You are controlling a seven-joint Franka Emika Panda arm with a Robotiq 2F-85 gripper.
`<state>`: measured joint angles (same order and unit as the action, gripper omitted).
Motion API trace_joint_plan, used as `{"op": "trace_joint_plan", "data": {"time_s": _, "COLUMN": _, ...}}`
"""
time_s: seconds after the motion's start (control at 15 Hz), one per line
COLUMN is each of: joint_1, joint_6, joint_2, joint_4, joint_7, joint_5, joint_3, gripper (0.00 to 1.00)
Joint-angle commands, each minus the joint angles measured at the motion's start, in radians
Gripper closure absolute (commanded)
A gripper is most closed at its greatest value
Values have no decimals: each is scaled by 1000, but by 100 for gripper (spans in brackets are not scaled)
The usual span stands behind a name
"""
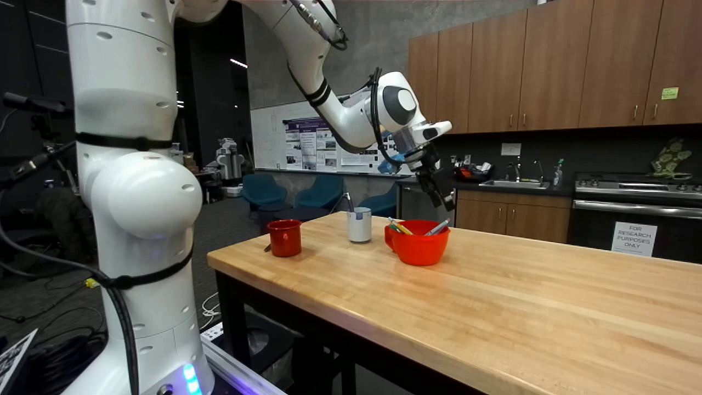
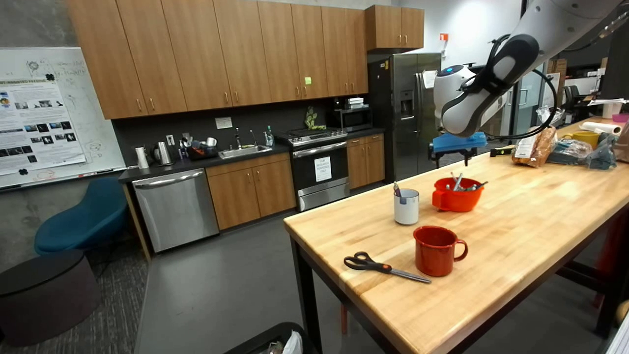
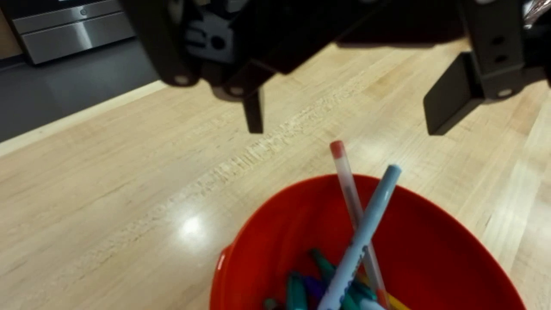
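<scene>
Your claw stands wide and empty above the red bowl.
Pens already lie inside; something pen-like seems left in the white mug.

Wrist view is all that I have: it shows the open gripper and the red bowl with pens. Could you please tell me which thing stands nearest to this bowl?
Observer: A white mug stands nearest to the red bowl.
Operator: Thank you. Is this mug empty?
Observer: No, a slim object sticks up out of it; I cannot tell exactly what.
Operator: And do you see anything sharp?
Observer: Yes, in an exterior view scissors lie beside a red mug.
</scene>
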<state>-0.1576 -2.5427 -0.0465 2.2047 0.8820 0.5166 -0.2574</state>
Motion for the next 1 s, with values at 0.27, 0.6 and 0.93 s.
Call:
{"op": "trace_joint_plan", "data": {"time_s": 0.27, "joint_1": -11, "joint_6": -27, "joint_2": 20, "joint_4": 63, "joint_7": -7, "joint_5": 4, "joint_3": 17, "gripper": 0}}
{"op": "trace_joint_plan", "data": {"time_s": 0.6, "joint_1": -16, "joint_6": -34, "joint_2": -5, "joint_4": 49, "joint_7": 39, "joint_5": 30, "joint_3": 8, "gripper": 0}}
{"op": "trace_joint_plan", "data": {"time_s": 0.93, "joint_1": -21, "joint_6": -24, "joint_2": -21, "joint_4": 56, "joint_7": 151, "joint_5": 59, "joint_3": -7, "gripper": 0}}
